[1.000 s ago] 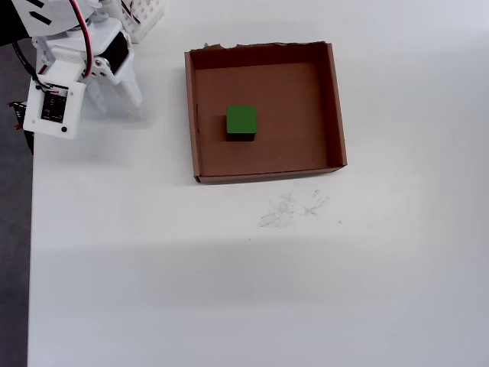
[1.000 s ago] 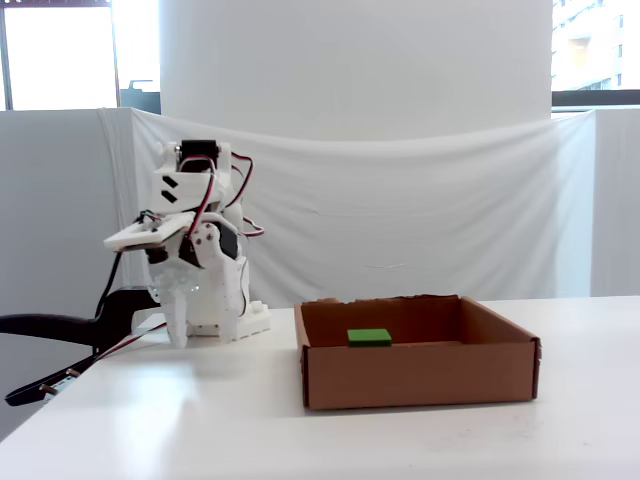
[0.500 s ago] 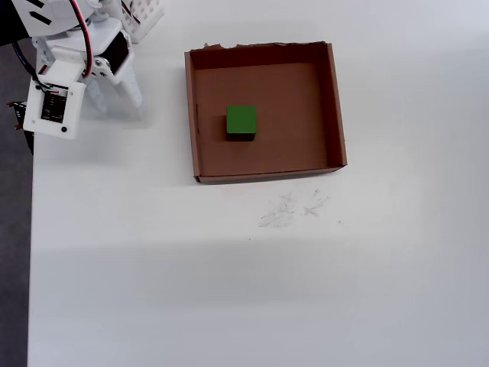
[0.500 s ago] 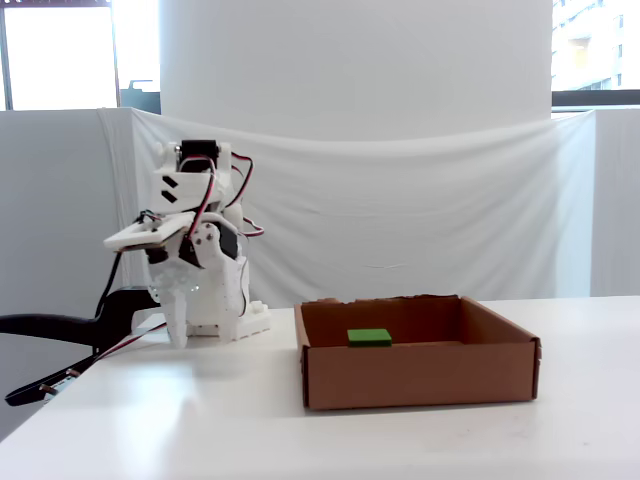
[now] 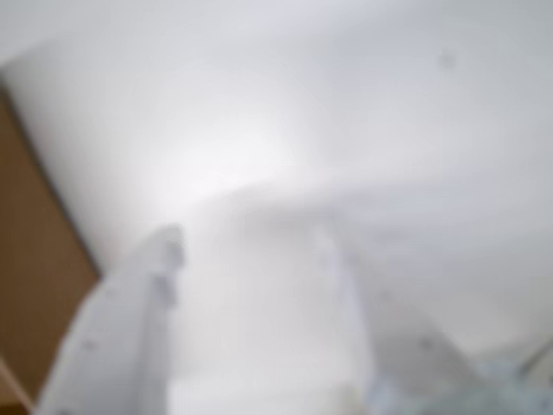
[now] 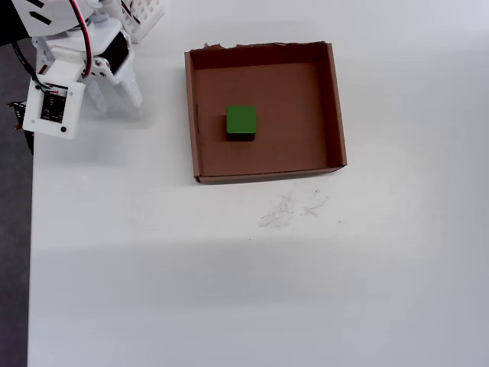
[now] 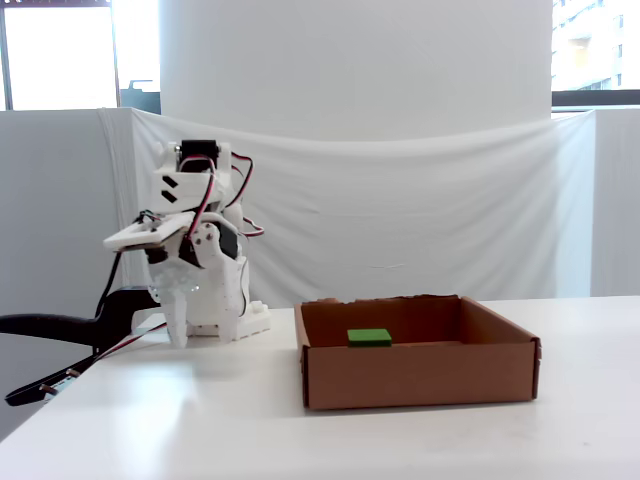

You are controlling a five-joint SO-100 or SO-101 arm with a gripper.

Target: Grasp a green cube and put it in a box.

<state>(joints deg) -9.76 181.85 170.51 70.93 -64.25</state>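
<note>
Cube (image 6: 241, 121) sat flat on the box (image 6: 334, 107) floor, left of centre, clear of all walls in overhead view; box lay by the table (image 6: 229, 290) far edge. Arm was folded up at the far-left corner, gripper (image 6: 114, 95) tips down near the table, fingers (image 5: 130, 328) apart w/ nothing between.

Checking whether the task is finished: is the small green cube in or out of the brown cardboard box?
In: the small green cube rests on the floor of the brown cardboard box.
</note>
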